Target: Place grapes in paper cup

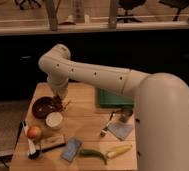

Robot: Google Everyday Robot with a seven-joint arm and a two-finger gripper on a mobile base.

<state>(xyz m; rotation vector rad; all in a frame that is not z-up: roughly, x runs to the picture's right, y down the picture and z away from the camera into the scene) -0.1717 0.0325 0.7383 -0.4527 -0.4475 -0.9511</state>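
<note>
The grapes [56,104] are a small dark reddish cluster at the right rim of the dark red bowl [41,108], on the left side of the wooden table. My gripper [62,99] hangs straight down from the white arm and its tip is right at the grapes. I cannot tell whether it holds them. The white paper cup [54,120] stands upright just in front of the bowl and the grapes, a short way below the gripper. It looks empty.
A red-yellow apple [34,132] lies left of the cup. A white-handled tool [28,141], a brown bar [52,143], a blue packet [71,149], a green chili [93,153] and a yellow piece [119,150] lie along the front. A green board [113,98], metal cup [124,115], fork [107,127] and cloth [120,131] are on the right.
</note>
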